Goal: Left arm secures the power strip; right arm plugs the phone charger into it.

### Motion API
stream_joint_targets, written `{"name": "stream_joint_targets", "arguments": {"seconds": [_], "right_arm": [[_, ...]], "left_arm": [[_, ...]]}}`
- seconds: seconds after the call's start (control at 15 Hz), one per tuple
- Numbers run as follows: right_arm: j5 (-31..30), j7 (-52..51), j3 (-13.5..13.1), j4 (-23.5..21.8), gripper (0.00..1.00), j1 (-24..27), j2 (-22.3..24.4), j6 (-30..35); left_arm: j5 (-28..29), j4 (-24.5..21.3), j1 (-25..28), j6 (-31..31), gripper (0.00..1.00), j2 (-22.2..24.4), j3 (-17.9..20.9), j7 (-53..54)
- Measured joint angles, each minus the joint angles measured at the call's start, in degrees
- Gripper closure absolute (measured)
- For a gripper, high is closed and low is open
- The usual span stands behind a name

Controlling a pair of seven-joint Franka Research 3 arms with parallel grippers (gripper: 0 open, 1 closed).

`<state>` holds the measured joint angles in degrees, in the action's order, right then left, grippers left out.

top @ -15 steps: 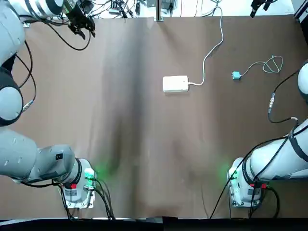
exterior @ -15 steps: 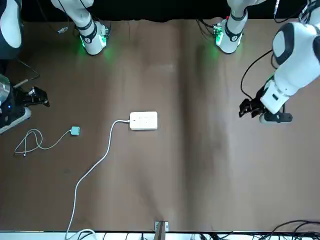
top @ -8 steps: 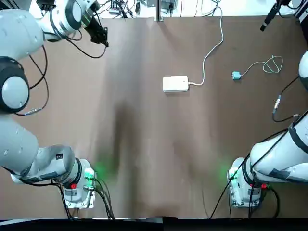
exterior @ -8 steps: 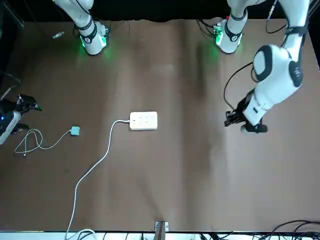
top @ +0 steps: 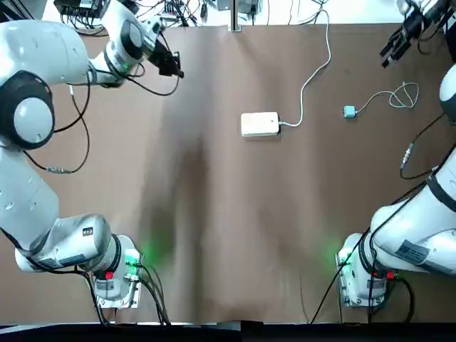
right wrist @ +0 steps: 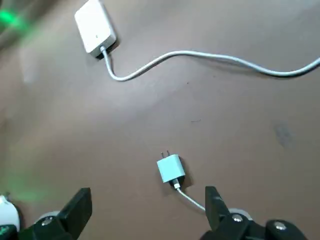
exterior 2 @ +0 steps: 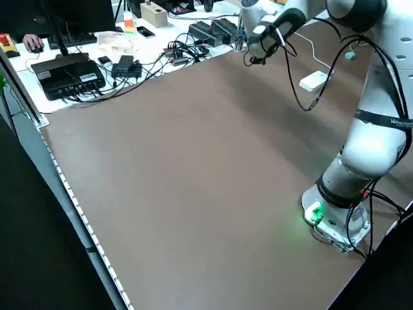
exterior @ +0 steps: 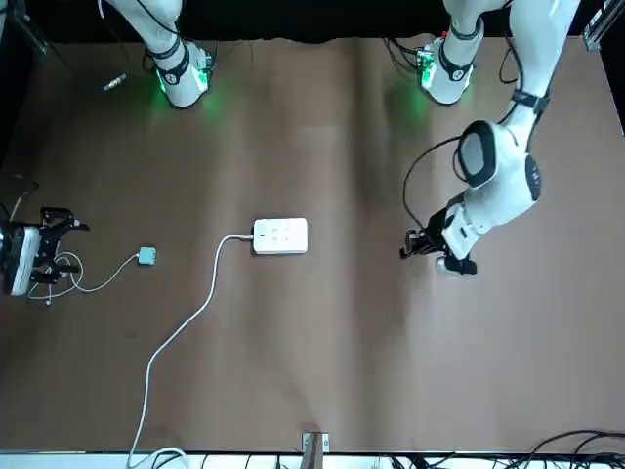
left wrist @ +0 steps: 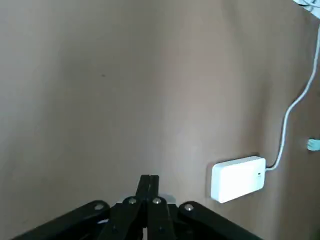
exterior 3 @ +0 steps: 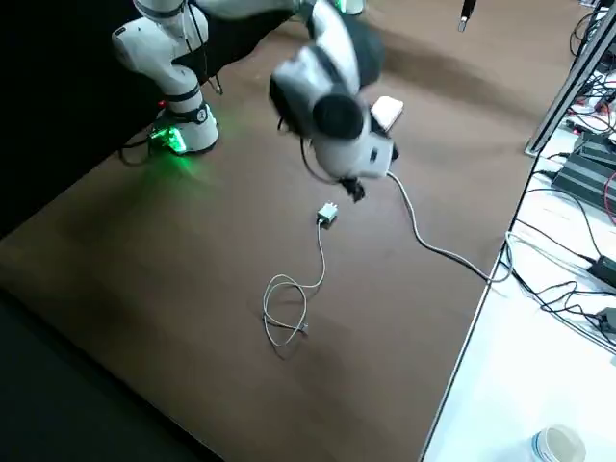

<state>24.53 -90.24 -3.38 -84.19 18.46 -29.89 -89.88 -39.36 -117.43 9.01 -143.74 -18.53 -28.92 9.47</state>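
The white power strip lies flat near the table's middle, its thick cord running to the far edge. The teal phone charger sits to its right, its thin cable looped beside it. My left gripper hovers far left of the strip, and the left wrist view shows it shut with nothing held, the strip off to its right. My right gripper hangs beyond the charger near the far right corner. It is open in the right wrist view, with the charger lying between the spread fingers.
Cables and electronics crowd the bench past the table's far edge. The arm bases with green lights stand at the near corners. A person's hand rests on a desk at the left side.
The left gripper has travelled right along the far edge toward the power strip. The right gripper has come down from the far right corner toward the charger.
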Motion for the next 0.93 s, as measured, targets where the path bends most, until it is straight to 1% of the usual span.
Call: {"name": "stream_joint_targets", "arguments": {"seconds": [0.07, 0.2, 0.33, 0.47, 0.6, 0.73, 0.93], "right_arm": [[0.72, -3.43, 0.0, -0.01, 0.0, 0.94, -1.99, -0.03], [2.4, -10.01, 0.03, 0.03, 0.0, 2.13, -4.92, -0.06], [5.1, -16.57, 0.03, 0.05, 0.0, 3.21, -6.5, -0.07], [7.37, -23.79, 0.03, 0.05, 0.0, 4.42, -7.78, -0.01], [10.14, -30.44, 0.03, 0.01, 0.0, 5.21, -9.57, 0.04], [11.95, -34.05, 0.06, -0.03, 0.0, 5.81, -12.02, 0.09], [12.88, -37.81, 0.08, -0.02, 0.0, 6.86, -15.29, 2.14]], "left_arm": [[-2.19, -0.03, 0.0, -2.68, 0.99, -2.25, -1.48, 2.08], [-4.6, 0.28, -0.04, -7.83, 0.99, -7.21, -4.67, 4.75], [-4.95, 1.62, -0.14, -11.93, 0.99, -12.15, -7.64, 5.18], [-4.95, 3.67, -0.24, -14.78, 0.99, -16.59, -9.82, 5.22], [-4.95, 5.75, -0.92, -16.35, 0.99, -19.65, -10.91, 5.52], [-4.95, 8.11, -2.65, -16.66, 0.99, -21.72, -11.23, 5.55], [-5.61, 11.41, -6.19, -17.53, 0.99, -24.17, -11.36, 5.54]]}}
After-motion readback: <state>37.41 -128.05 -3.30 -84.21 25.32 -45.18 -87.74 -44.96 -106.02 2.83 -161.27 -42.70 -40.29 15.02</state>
